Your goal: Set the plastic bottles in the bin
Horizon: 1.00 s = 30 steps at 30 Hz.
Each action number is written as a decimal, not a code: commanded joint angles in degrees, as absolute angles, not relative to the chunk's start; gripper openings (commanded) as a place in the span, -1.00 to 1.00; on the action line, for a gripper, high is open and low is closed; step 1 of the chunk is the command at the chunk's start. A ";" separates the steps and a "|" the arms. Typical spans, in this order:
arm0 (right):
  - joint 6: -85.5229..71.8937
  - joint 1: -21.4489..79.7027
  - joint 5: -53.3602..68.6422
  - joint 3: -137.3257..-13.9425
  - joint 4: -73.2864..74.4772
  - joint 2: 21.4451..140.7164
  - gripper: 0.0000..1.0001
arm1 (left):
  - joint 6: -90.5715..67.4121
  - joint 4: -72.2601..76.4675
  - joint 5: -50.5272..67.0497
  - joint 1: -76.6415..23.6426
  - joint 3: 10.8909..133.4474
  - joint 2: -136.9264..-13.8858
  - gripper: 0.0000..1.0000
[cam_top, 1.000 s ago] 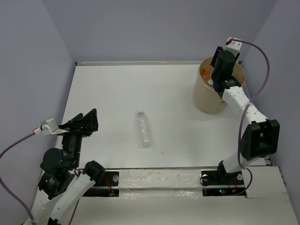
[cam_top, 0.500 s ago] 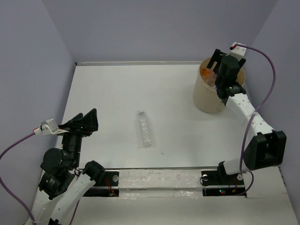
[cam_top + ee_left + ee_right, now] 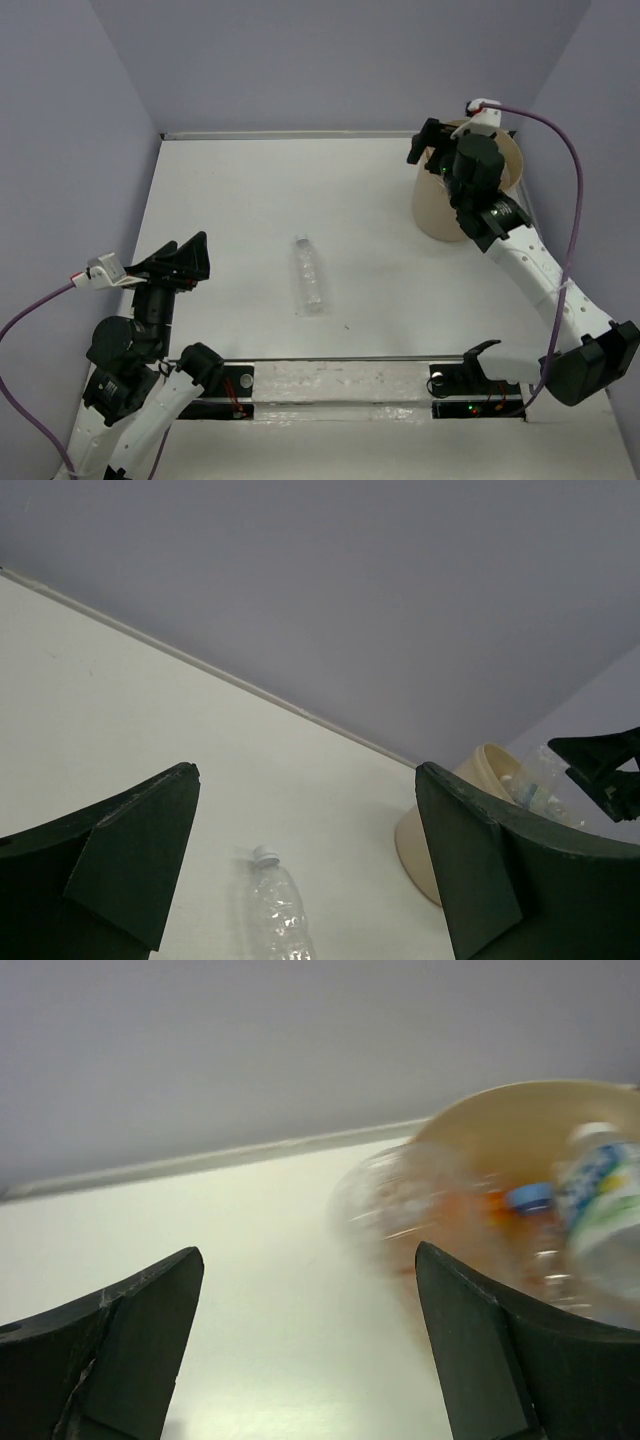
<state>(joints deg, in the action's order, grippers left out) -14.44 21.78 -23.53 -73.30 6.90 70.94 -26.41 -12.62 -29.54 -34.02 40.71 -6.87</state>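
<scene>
A clear plastic bottle [image 3: 309, 275] with a white cap lies on the white table, roughly in the middle; it also shows below my left gripper [image 3: 305, 770]. That gripper [image 3: 193, 256] hangs open at the near left, apart from the bottle. The tan bin [image 3: 440, 212] stands at the far right. My right gripper [image 3: 428, 142] is open over its left rim with nothing between its fingers. Just beyond my right gripper [image 3: 308, 1252], a blurred orange-labelled bottle [image 3: 430, 1205] is at the bin's mouth. A white-green labelled bottle [image 3: 600, 1200] lies inside the bin [image 3: 500, 1100].
Purple walls close the table at the back and both sides. The bin [image 3: 412, 845] stands close to the back right corner. The right arm's cable [image 3: 572, 190] loops beside the right wall. Both arm bases sit on a rail at the near edge.
My right gripper has opened and let go of a bottle over the bin. It has swung from the bin's middle to its left rim. The left arm has not moved.
</scene>
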 commanded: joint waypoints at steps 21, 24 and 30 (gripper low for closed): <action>-12.29 50.89 -22.54 -75.59 20.02 80.76 0.92 | -25.14 -9.84 -29.71 -33.22 40.25 -8.09 0.98; -15.38 52.11 -14.51 -75.41 20.21 87.78 0.99 | -25.14 -9.84 -29.88 -33.13 40.25 -8.09 0.98; -19.50 54.05 -8.71 -80.24 20.57 101.59 0.99 | -25.05 -10.11 -30.06 -33.13 40.34 -8.35 0.98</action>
<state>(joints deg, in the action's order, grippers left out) -15.49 52.62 -16.80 -77.23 17.12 94.78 -26.26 -12.62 -29.61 -33.63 40.23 -7.86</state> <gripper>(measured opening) 0.994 0.990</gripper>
